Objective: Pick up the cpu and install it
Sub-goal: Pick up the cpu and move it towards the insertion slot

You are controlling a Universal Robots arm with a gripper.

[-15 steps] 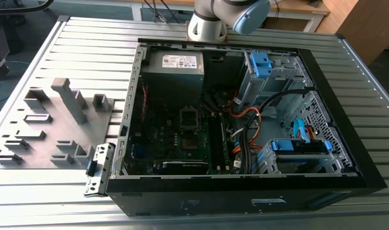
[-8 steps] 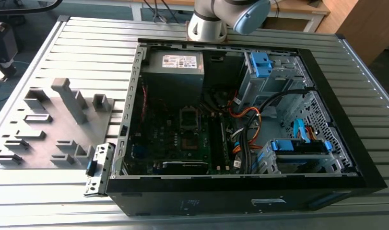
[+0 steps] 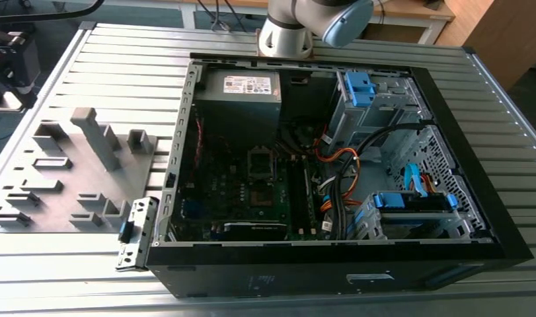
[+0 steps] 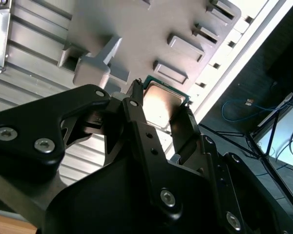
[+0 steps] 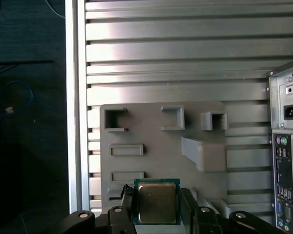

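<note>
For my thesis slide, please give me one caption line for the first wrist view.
The gripper holds the cpu by two edges over the grey fixture plate on the slatted table.

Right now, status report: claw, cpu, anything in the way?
Claw shut on cpu. Held above grey fixture plate. Computer case open beside plate.

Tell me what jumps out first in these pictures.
In the first wrist view, the silver-topped cpu stands out, gripped in the hand over a grey tray. In the exterior view, an open case full of cables dominates the slatted table, with the tray at the exterior view's left of it.
</note>
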